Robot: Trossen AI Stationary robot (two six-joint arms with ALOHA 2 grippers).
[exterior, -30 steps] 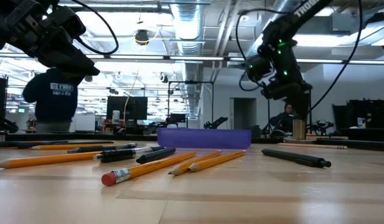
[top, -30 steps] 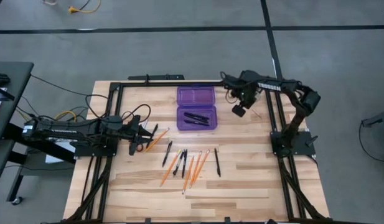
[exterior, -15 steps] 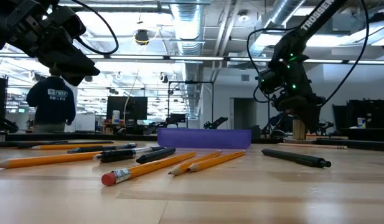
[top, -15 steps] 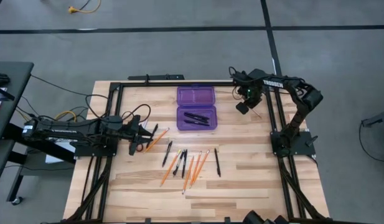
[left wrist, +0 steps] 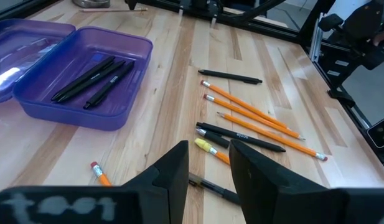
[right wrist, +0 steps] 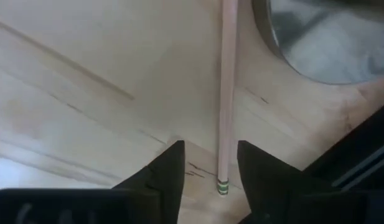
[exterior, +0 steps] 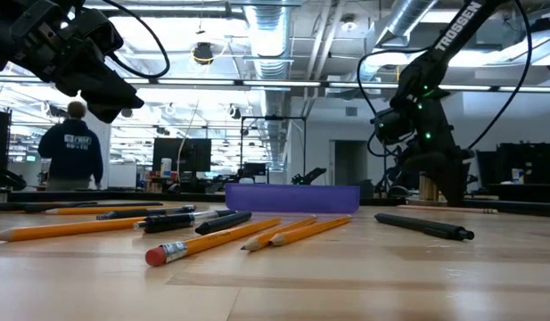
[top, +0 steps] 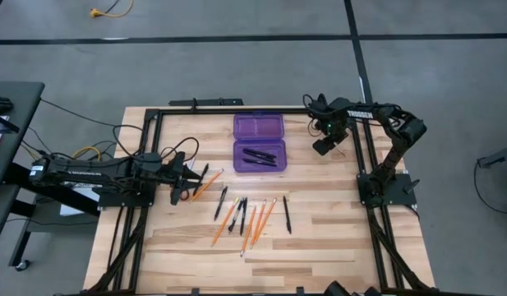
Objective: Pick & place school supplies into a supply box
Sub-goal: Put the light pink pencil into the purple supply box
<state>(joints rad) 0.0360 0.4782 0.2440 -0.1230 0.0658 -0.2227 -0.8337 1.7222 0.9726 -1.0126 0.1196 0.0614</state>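
- The purple supply box (top: 259,141) lies open near the far edge of the worktop (top: 319,238), about midway along it, with black pens (top: 260,155) in its nearer half.
- The right hand (top: 322,146) hovers low over the far right part of the worktop, just right of the box. Its fingers stand apart, and the pale pencil (right wrist: 226,93) lies on the wood between them, not gripped.
- A round silver metal object (right wrist: 325,38) sits just beside that pencil.
- The left hand (top: 187,174) waits over the left side of the worktop, fingers slightly apart and holding nothing.
- Orange pencils (top: 255,222) and more black pens (top: 242,215) lie loose in the middle of the worktop, nearer the front edge than the box.
- One orange pencil (top: 208,182) lies close by the left hand.
- Beyond the worktop, a person (exterior: 70,152) in a dark top stands in the room.
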